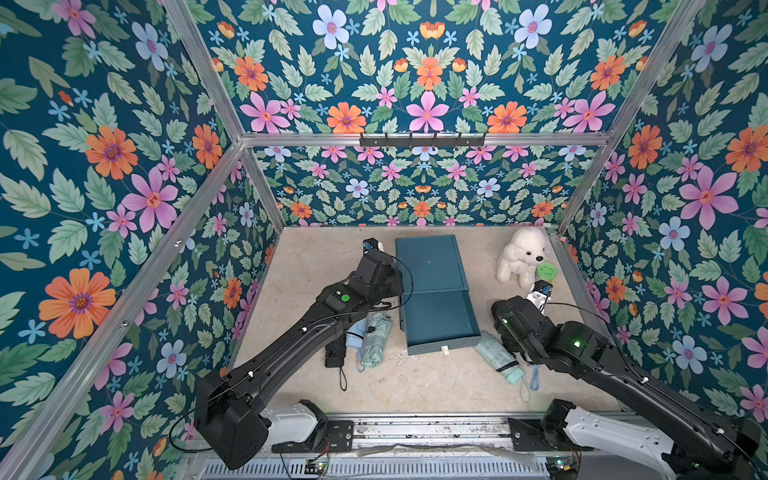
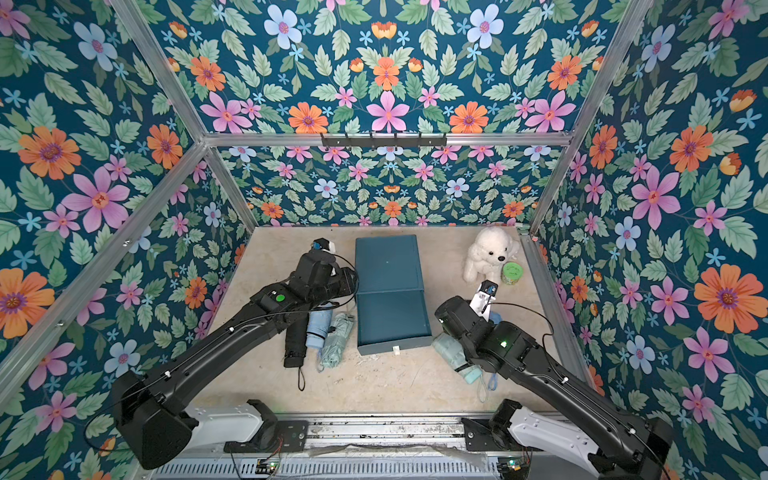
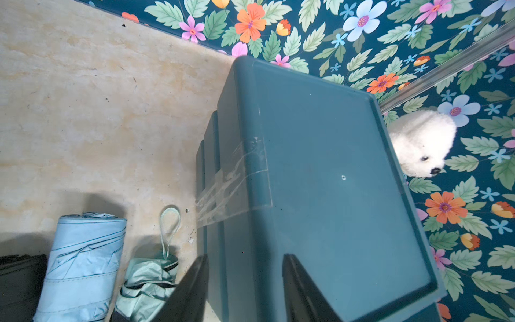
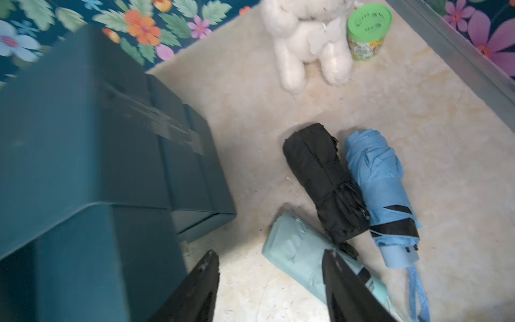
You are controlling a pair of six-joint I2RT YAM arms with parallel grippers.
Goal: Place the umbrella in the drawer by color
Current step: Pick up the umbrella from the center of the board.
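Floral-papered enclosure with aluminium framing and a beige marbled tabletop (image 1: pixel 415 386). At centre stands a dark teal plastic drawer cabinet (image 1: pixel 430 262). Its top drawer (image 1: pixel 436 320) is pulled out toward the robot and looks empty in both top views, presumably opened so that umbrellas can be lowered in from above.

Six folded umbrellas lie in two groups flanking the cabinet, each within reach of one arm.
- **Left group:** a black folded umbrella (image 1: pixel 336 351), a pale blue folded umbrella (image 1: pixel 356 332) and a mint-green folded umbrella (image 1: pixel 376 340) lie side by side.
- **Right group:** a second mint-green umbrella (image 4: pixel 298 251), a second black umbrella (image 4: pixel 323 181) and a second blue umbrella (image 4: pixel 381 192). The last two touch along their length.

None is in the drawer, so sorting appears not to have begun.

The left gripper (image 3: pixel 246 256) has its jaws apart and holds nothing. It is poised at the cabinet's left top edge, probably to steady the cabinet. The right gripper (image 4: pixel 270 252) also has its jaws apart and empty. It hangs above the table just beside the second mint-green umbrella, the likeliest next pick.

**Views compared.** In the top views the right arm covers the second black umbrella and nearly all of the second blue umbrella. Only the right wrist view shows them whole. Both wrist views show clear tape (image 3: pixel 231 181) across the cabinet's three stacked tiers, which suggests one drawer per colour. A white plush dog (image 1: pixel 523 257) and a green-lidded cup (image 1: pixel 546 272) sit near the far right corner, apparently no part of the task.
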